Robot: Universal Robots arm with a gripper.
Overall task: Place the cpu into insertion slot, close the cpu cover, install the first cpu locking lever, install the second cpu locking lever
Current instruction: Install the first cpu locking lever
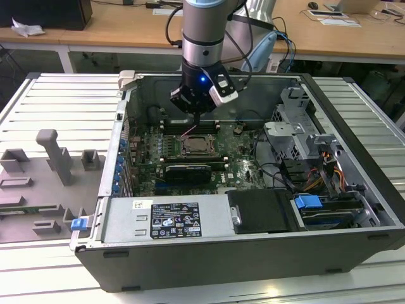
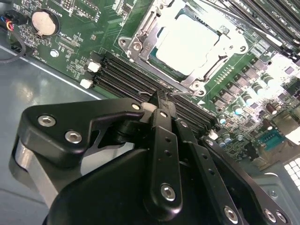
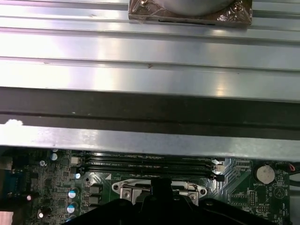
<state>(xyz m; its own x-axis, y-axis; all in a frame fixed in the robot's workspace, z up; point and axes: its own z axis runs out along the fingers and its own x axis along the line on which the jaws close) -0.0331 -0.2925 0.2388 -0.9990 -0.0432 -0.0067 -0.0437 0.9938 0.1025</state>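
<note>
The cpu (image 2: 187, 44) lies flat in the insertion slot (image 1: 199, 146), its pale metal face showing through the window of the cpu cover (image 2: 143, 26), which is down over it. My gripper (image 2: 161, 99) hangs just off the socket's edge, above the memory slots, with its black fingers (image 2: 165, 140) pressed together. A thin wire locking lever (image 2: 185, 93) runs right at the fingertips; I cannot tell whether it is pinched. In the exterior view my gripper (image 1: 197, 120) hovers just behind the socket. The first wrist view has the socket (image 3: 159, 188) beyond the gripper's dark body.
Long black memory slots (image 2: 126, 75) run beside the socket, and a coin battery (image 2: 43, 22) sits further off. A black graphics card (image 1: 188, 171), power supply (image 1: 164, 218) and drive cage (image 1: 304, 136) crowd the case. The case wall (image 3: 150, 112) rises close behind.
</note>
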